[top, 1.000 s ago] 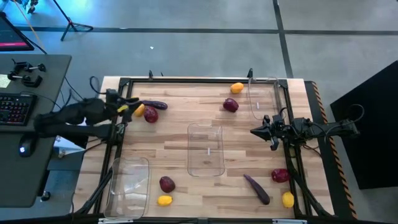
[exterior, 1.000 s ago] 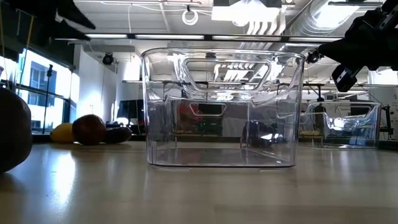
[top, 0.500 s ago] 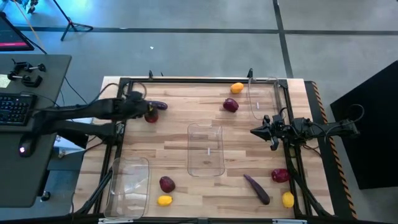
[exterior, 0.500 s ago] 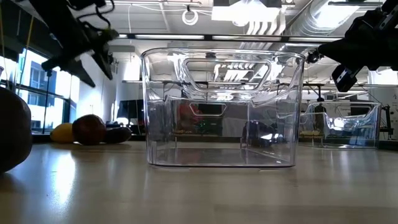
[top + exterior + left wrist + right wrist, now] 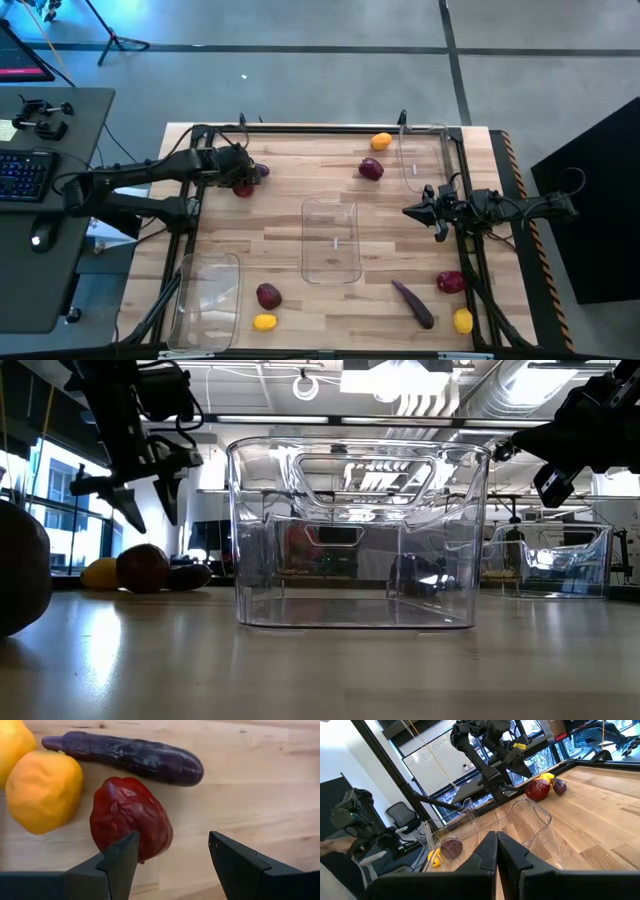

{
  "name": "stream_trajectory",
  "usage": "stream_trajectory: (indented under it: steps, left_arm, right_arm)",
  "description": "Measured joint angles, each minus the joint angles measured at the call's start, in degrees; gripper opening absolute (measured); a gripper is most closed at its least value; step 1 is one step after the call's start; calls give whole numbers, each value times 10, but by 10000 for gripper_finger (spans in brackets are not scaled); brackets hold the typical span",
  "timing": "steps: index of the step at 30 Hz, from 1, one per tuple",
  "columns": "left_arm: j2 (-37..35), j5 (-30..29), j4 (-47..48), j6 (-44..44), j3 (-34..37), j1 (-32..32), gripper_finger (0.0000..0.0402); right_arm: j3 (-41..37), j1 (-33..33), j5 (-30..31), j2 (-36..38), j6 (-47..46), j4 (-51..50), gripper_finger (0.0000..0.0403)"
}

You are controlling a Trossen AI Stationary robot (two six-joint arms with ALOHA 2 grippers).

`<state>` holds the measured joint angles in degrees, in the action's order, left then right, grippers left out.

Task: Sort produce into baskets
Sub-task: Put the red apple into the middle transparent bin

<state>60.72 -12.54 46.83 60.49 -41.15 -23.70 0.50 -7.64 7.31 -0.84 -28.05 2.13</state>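
On the table [image 5: 290,190] I see the centre bin [image 5: 331,239] empty. My right tool [image 5: 408,211] waits shut mid-table. My left tool [image 5: 172,855] hangs open, empty, over the dark red fruit [image 5: 131,824] beside the eggplant [image 5: 130,756]; next I'd centre, descend and close.

The left end effector [image 5: 172,855] hangs open over the red fruit [image 5: 131,817]; an orange fruit [image 5: 44,790] crowds one side, an eggplant [image 5: 135,757] lies just beyond, and bare surface [image 5: 260,795] lies opposite.
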Motion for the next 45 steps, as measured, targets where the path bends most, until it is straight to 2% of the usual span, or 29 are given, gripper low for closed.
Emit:
stream_trajectory:
  steps: [4, 11, 18, 22, 27, 32, 41, 45]
  left_arm:
    - [0, 0, -3, -62, 0, 0, 230]
    - [0, -10, 29, -92, 0, 0, 233]
    - [0, -25, 31, -101, 0, -17, 290]
    - [0, -36, 35, -55, 0, -31, 323]
    - [0, -6, 32, 39, 0, -33, 329]
    - [11, -48, 35, 62, 0, -21, 327]
    - [88, -32, 35, 52, 1, -19, 326]
    - [111, -46, 29, 61, 1, -19, 326]
  right_arm:
    - [0, 0, 0, 0, 0, 0, 0]
    - [0, 0, 0, 0, 0, 0, 0]
    - [0, 0, 0, 0, 0, 0, 0]
    - [0, 0, 0, 0, 0, 0, 0]
    - [0, 0, 0, 0, 0, 0, 0]
    - [0, 0, 0, 0, 0, 0, 0]
    - [0, 0, 0, 0, 0, 0, 0]
    - [0, 0, 0, 0, 0, 0, 0]
